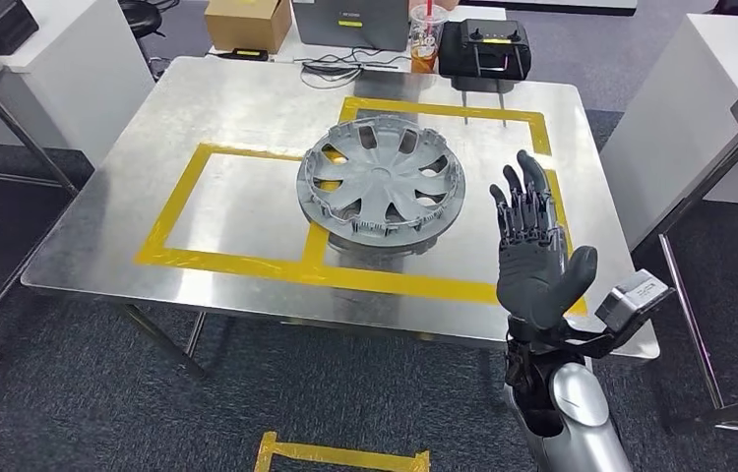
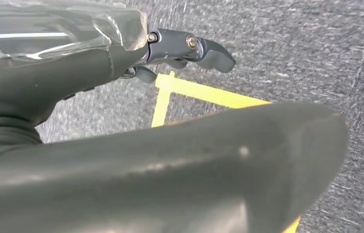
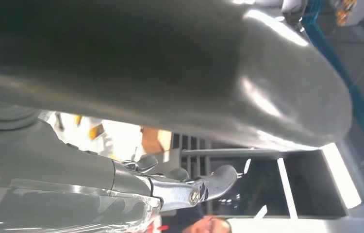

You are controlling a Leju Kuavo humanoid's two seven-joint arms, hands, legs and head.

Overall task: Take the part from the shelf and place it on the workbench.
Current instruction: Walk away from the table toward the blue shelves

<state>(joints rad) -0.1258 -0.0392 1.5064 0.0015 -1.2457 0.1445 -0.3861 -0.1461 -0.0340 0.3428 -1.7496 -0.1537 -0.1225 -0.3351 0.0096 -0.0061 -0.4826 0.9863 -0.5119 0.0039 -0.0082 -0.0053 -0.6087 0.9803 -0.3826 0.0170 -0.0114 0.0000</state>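
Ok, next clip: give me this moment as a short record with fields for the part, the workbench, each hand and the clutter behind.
part: grey hubcap lying flat on the workbench, across the yellow tape lines
workbench: metal table marked with yellow tape rectangles
right hand: right hand raised beside the hubcap, fingers apart, holding nothing, not touching the part
left hand: left hand over grey carpet with yellow floor tape, nothing seen in it
behind the table: cardboard box, iced drink cup, black controller
task state: part appears placed
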